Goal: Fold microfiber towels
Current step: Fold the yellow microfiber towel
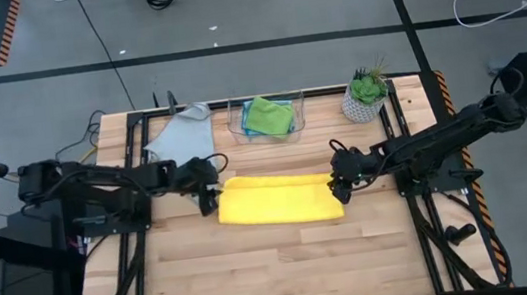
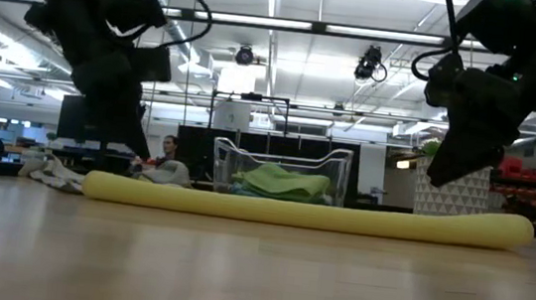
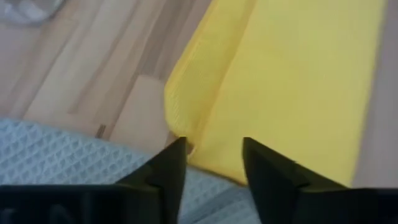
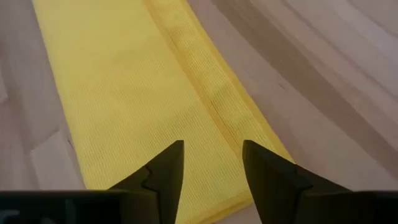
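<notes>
Two open grippers, left (image 1: pixel 211 196) and right (image 1: pixel 337 188), flank your yellow towel (image 1: pixel 280 200), folded once into a strip; next you likely grasp one end for folding.

We see bright, even light from ceiling strips (image 2: pixel 291 23) glaring white across the top of the low view, where both arms show as dark silhouettes. Its foreground table (image 2: pixel 254 278) is blurred. The wrist views look soft, with faint shadows.
</notes>
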Tool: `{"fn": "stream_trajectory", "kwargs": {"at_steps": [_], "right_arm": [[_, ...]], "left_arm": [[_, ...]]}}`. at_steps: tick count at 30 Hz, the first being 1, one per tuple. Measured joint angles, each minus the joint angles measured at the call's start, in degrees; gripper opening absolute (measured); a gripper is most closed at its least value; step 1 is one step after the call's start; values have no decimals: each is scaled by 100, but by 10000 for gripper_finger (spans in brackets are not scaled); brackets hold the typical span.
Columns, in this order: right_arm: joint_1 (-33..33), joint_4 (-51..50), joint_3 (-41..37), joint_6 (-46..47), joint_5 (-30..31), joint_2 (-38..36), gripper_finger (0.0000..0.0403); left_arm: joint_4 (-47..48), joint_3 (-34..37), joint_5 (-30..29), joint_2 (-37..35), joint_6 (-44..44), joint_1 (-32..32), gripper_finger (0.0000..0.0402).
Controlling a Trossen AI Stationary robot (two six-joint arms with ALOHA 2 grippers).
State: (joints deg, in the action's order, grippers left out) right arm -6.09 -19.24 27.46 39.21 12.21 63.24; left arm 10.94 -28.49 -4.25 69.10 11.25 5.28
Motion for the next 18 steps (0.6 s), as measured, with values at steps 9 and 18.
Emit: {"fn": "stream_trajectory", "kwargs": {"at_steps": [9, 18], "right_arm": [[-2, 37, 2, -45, 105, 0, 168], [-9, 28, 2, -258, 104, 0, 165]], "left_arm": [[-283, 1, 8, 717, -546, 35, 197], [-393, 0, 7, 780, -670, 35, 67]]}}
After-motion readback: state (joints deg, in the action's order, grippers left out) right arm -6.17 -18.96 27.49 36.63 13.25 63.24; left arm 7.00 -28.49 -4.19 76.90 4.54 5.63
